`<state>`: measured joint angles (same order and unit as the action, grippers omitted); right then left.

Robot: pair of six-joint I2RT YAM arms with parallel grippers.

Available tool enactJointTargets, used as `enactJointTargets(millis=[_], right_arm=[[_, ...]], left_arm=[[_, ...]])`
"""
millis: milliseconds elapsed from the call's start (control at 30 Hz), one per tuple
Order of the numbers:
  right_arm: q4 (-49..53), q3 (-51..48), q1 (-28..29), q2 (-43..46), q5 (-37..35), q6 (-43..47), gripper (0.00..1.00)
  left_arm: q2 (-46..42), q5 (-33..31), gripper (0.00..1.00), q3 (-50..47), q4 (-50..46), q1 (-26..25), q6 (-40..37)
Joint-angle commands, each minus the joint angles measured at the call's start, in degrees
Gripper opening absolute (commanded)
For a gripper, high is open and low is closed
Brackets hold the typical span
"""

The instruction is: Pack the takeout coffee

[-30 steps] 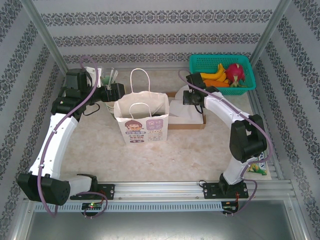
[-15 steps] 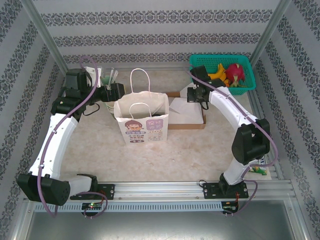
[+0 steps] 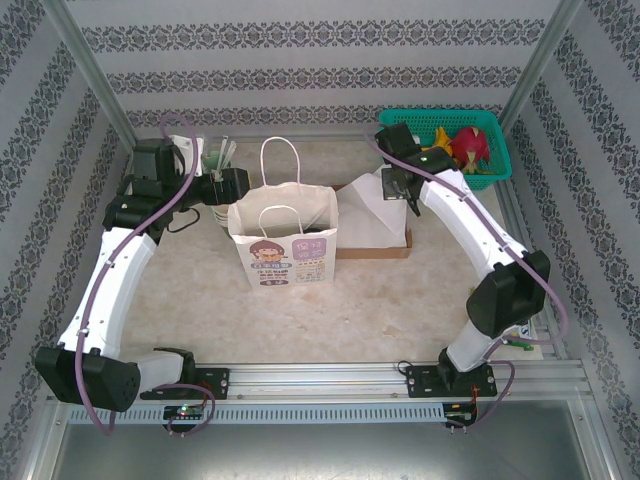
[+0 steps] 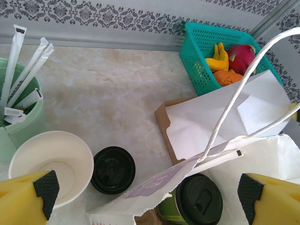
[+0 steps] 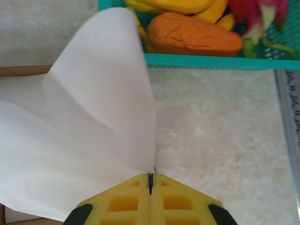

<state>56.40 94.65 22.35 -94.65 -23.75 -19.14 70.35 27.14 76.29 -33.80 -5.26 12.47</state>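
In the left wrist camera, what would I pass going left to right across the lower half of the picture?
mint-green mug of wrapped sticks → open paper cup → black round lid → takeout coffee

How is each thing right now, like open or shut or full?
paper bag: upright, open.
takeout coffee: lidded, inside the bag.
white paper sheet: lifted, pinched.
right gripper: jaws shut on the sheet.
left gripper: jaws open over the bag.
paper cup stack: lidless, top empty.
teal basket: holding fruit.
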Motion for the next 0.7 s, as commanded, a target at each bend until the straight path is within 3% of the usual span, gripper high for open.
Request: enactJointTargets(millis=[0, 333, 533, 667], right_arm=[[2.4, -1.3, -0.7, 3.0, -4.2, -0.1, 0.00], [1.3, -1.4, -1.4, 5.3, -5.7, 0.1, 0.00], [0.1, -2.8, -0.8, 0.6, 2.3, 0.3, 0.00], [-0.9, -2.8, -0.4, -4.9, 8.1, 0.2, 0.17]], left_arm=[[-1.2, 0.4, 1.00, -0.5, 2.6, -0.5, -0.2], [-2.0, 0.6, 1.00, -0.8, 2.2, -0.4, 0.1], [-2.1, 0.8, 1.00, -1.3, 2.6, -0.4, 0.5], [-2.1, 1.0, 1.00, -1.5, 2.5, -0.4, 0.5]])
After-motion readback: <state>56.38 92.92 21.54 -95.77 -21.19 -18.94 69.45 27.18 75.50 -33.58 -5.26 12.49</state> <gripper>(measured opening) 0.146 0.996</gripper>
